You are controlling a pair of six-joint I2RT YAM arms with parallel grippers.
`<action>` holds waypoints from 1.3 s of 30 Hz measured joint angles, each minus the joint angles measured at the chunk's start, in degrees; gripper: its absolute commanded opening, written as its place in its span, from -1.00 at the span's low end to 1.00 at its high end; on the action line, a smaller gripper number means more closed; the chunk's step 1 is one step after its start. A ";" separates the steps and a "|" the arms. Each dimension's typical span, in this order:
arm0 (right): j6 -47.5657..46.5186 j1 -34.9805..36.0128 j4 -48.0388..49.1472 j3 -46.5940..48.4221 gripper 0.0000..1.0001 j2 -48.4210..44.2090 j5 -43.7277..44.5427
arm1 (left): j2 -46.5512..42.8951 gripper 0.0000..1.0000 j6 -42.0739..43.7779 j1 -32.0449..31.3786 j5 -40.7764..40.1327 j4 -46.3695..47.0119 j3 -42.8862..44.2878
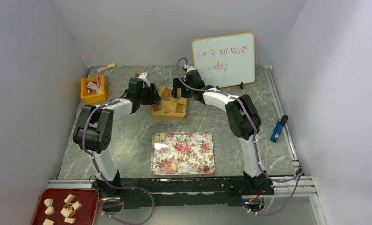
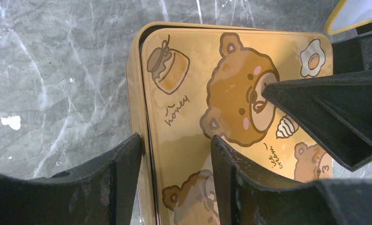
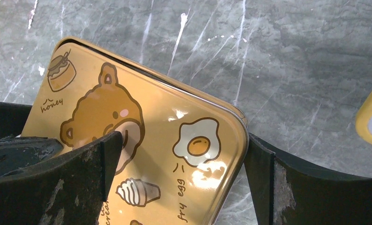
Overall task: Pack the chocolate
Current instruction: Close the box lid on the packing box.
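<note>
Both grippers, the left (image 2: 174, 154) about half open and the right (image 3: 179, 154) wide open, are held with one finger on the lid and one outside the edge of the yellow bear-picture tin box (image 1: 169, 104). Its lid sits crooked, so pressing or lifting evenly seems needed.

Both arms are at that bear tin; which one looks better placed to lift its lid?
Probably the left gripper: its fingers straddle the lid's raised edge. The right gripper also spans the lid's corner, so both may be needed.
</note>
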 measured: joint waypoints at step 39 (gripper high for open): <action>0.68 -4.42 -4.70 -1.33 1.00 -3.39 -5.81 | -2.16 0.21 -2.05 3.17 4.31 1.09 -3.02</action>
